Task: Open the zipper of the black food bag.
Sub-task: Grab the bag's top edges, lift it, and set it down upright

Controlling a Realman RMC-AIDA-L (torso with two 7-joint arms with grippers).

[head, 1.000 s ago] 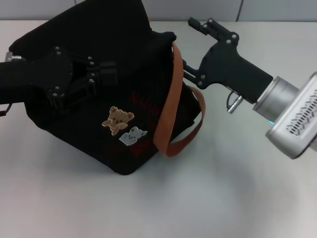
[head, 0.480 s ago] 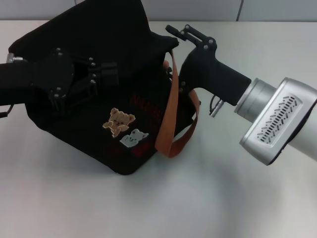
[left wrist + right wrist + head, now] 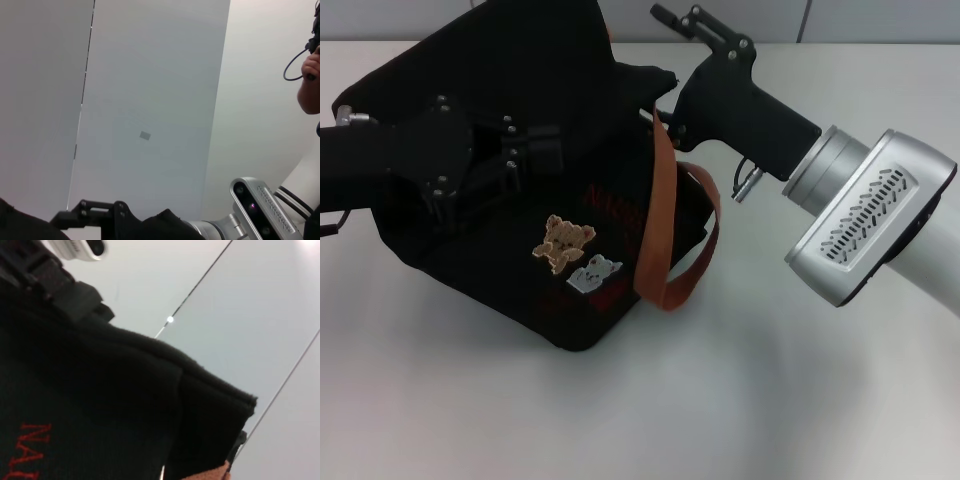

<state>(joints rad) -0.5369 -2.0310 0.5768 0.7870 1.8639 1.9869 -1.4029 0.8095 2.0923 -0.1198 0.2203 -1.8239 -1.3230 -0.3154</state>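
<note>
The black food bag (image 3: 520,230) lies on the white table with its tan and white bear patches (image 3: 563,241) and red lettering (image 3: 30,450) facing me. An orange-brown strap (image 3: 660,220) hangs over its right side. My left gripper (image 3: 542,147) rests against the bag's upper front, its fingers drawn together on the fabric. At the bag's right top corner is my right gripper (image 3: 656,66), open; one finger (image 3: 672,17) rises above the edge and the other sits low by the strap. I cannot make out the zipper on the dark fabric.
Bare white table (image 3: 740,400) stretches in front and to the right of the bag. A grey panelled wall (image 3: 150,100) stands behind. A person's arm (image 3: 311,80) shows at one edge of the left wrist view.
My right gripper swung left and away from me, from beside the strap up to the bag's right top corner. The strap shifted slightly. The left gripper stayed on the bag.
</note>
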